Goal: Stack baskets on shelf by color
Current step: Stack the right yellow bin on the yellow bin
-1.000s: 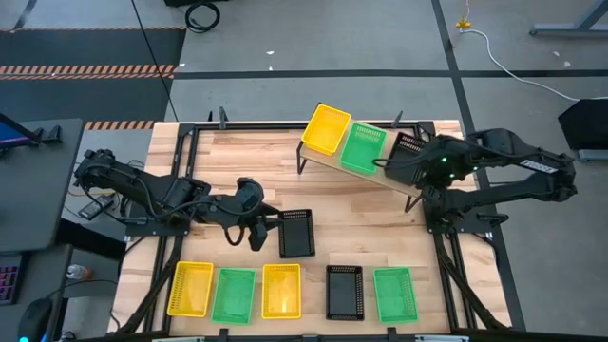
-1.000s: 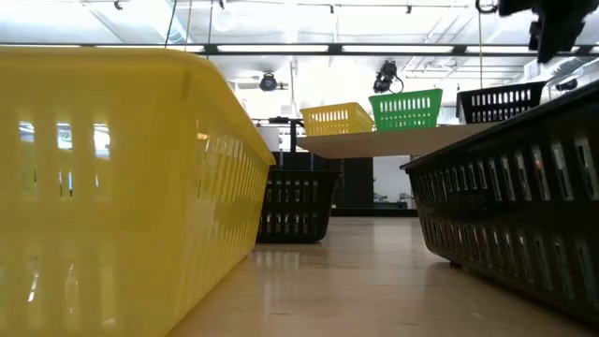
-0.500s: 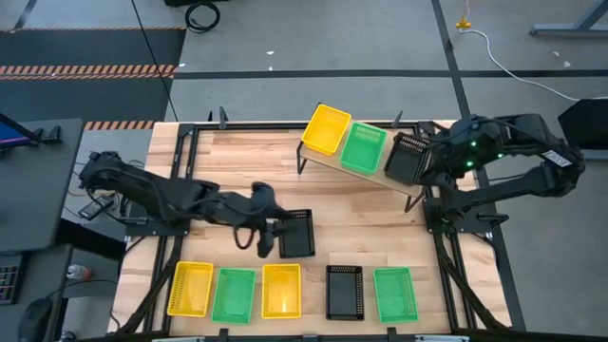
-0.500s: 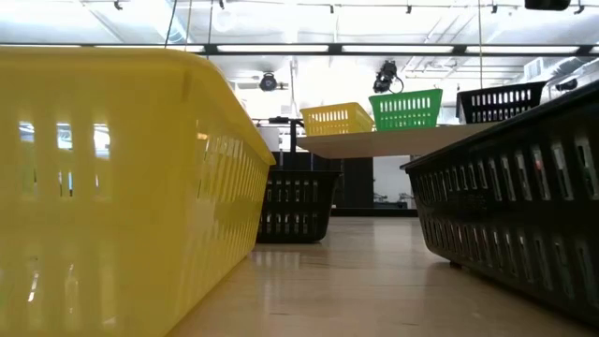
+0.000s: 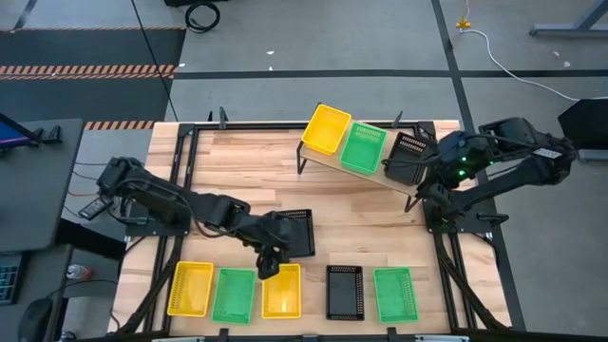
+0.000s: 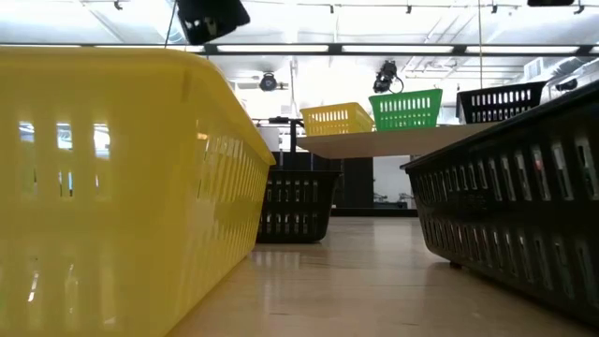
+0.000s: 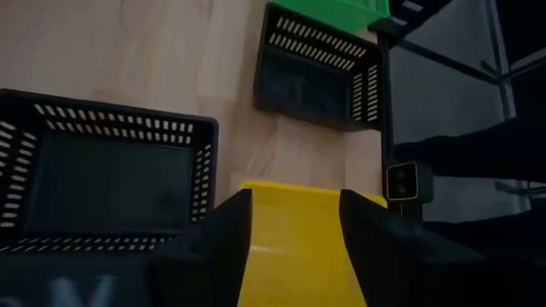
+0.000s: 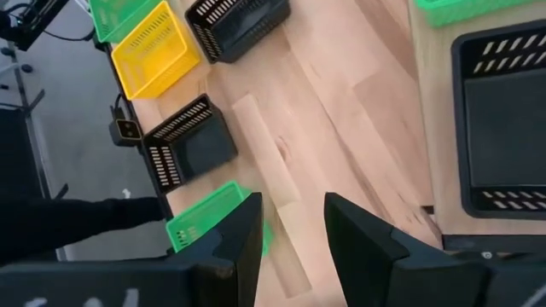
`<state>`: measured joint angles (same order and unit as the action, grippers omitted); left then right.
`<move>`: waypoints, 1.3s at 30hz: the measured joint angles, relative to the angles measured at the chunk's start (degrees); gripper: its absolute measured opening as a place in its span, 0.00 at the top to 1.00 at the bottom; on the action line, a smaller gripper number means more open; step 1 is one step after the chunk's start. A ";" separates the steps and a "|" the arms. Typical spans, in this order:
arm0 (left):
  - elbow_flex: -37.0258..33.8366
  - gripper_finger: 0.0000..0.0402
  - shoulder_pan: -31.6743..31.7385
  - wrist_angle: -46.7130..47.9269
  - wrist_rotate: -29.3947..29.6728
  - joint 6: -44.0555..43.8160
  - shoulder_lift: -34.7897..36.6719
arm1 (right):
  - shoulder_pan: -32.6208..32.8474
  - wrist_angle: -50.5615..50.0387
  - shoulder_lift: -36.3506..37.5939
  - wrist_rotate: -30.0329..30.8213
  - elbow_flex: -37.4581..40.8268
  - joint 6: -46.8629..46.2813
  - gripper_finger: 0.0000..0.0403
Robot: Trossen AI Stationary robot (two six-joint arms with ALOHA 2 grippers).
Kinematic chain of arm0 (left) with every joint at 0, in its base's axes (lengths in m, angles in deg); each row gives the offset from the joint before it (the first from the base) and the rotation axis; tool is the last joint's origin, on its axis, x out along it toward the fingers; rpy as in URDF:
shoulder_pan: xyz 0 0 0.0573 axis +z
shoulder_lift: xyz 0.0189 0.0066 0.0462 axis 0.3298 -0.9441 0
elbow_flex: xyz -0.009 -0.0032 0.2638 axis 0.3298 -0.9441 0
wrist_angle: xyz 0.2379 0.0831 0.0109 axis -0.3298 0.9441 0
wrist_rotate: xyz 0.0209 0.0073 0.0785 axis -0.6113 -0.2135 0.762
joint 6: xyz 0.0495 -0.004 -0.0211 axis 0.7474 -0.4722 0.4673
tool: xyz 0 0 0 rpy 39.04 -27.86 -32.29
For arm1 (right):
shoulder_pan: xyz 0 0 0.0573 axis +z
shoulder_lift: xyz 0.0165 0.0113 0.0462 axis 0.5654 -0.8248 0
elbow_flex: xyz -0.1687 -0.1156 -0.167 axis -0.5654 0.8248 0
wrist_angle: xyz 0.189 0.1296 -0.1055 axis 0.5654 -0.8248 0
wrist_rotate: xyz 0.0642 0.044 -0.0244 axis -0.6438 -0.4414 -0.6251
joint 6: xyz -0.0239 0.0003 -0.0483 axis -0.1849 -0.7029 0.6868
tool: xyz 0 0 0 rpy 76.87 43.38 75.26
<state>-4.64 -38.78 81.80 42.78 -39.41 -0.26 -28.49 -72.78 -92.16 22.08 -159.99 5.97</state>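
The shelf (image 5: 380, 171) stands at the far right and carries a yellow basket (image 5: 326, 129), a green one (image 5: 362, 148) and a black one (image 5: 408, 159), side by side on their bases. Another black basket (image 5: 297, 233) sits mid-table. My left gripper (image 5: 271, 263) is open and hovers over the far end of the middle yellow basket (image 5: 281, 291) in the near row; that basket (image 7: 294, 247) shows between its fingers. My right gripper (image 5: 429, 171) is open, just right of the shelf's black basket (image 8: 503, 128).
The near row holds, left to right, a yellow basket (image 5: 190, 288), a green one (image 5: 234, 294), the middle yellow one, a black one (image 5: 344, 292) and a green one (image 5: 394, 294). Bare wood lies between this row and the shelf.
My left gripper has swung from left of the mid-table black basket toward the near edge and the right, ending over the middle yellow basket. My right gripper has risen from over the shelf's black basket and drawn back a little toward the table's right edge. No basket has moved.
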 joint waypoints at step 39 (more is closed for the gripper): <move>-0.04 0.33 -17.73 -9.37 -2.07 -10.00 -7.74 | 2.29 -1.97 0.07 4.99 0.02 12.37 0.67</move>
<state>-4.68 -56.52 72.43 40.71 -49.41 -8.00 -26.20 -74.75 -92.09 27.06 -159.97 18.34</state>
